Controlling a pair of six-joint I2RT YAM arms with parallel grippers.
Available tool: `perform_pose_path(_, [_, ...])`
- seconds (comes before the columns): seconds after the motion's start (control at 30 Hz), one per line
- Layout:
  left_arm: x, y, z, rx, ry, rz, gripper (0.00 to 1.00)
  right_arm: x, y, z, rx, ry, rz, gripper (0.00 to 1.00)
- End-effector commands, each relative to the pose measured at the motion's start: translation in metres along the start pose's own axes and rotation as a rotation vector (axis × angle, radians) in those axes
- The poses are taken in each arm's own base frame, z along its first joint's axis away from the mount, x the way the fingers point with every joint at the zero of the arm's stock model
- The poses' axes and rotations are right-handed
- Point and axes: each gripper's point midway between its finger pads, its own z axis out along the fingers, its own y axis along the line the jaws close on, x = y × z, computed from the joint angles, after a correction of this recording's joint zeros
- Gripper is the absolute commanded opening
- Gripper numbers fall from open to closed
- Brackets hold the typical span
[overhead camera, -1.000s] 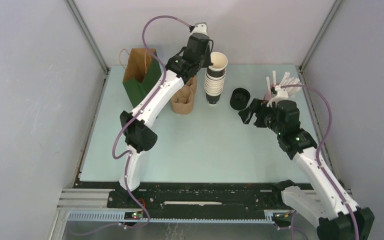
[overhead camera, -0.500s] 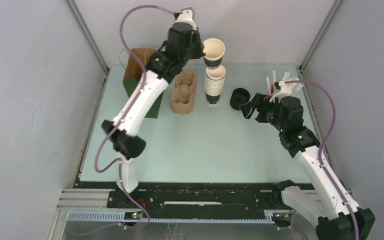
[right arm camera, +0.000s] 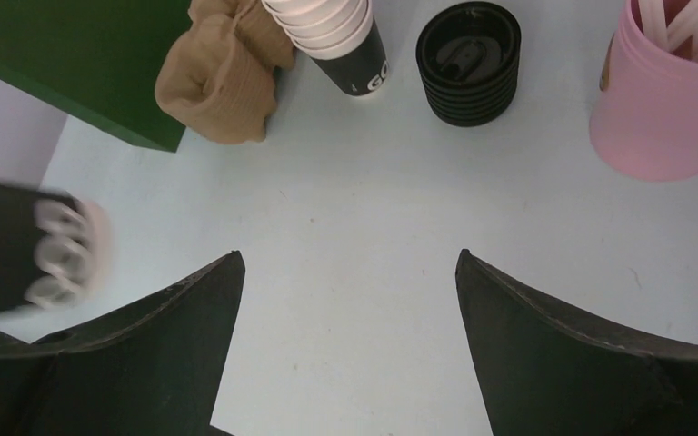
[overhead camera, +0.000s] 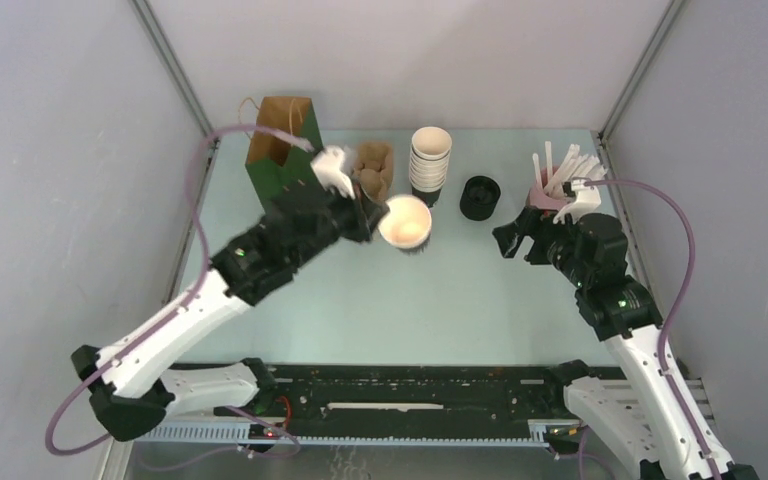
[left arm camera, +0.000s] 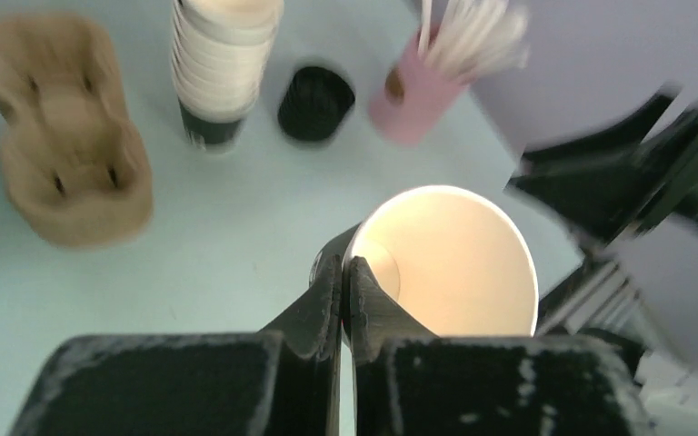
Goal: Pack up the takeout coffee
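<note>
Left wrist view: left hand (left arm camera: 341, 271) pinches the lidless cup (left arm camera: 454, 263) by its rim, up over the counter (left arm camera: 218, 209). Right wrist view instead gives the right hand (right arm camera: 349, 263) spread wide, lid stack (right arm camera: 469, 64) ahead.

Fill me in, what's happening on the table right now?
The left gripper is shut on the rim of a lidless cup, holding it mouth up near the middle of the table, in front of the cup stack and carrier. The right gripper is open and empty, hovering near the lid stack and the pink straw holder. The green bag stands at the back left.
</note>
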Motion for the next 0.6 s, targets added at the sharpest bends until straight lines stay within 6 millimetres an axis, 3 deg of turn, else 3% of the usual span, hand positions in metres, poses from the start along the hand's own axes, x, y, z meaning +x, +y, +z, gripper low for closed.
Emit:
perform_pose_path(0.0, [0.077, 0.002, 0.024, -0.041, 0.022, -0.046, 0.0, -0.006, 0.001, -0.007, 0.009, 0.002, -0.033, 0.96])
perform_pose_path(0.27, [0.155, 0.02, 0.069, -0.162, 0.098, -0.088, 0.0, 0.007, 0.001, -0.001, 0.023, 0.051, -0.051, 0.95])
perform_pose_path(0.57, [0.199, 0.024, 0.093, -0.166, 0.178, -0.086, 0.0, 0.02, -0.001, 0.006, 0.035, 0.086, -0.06, 0.95])
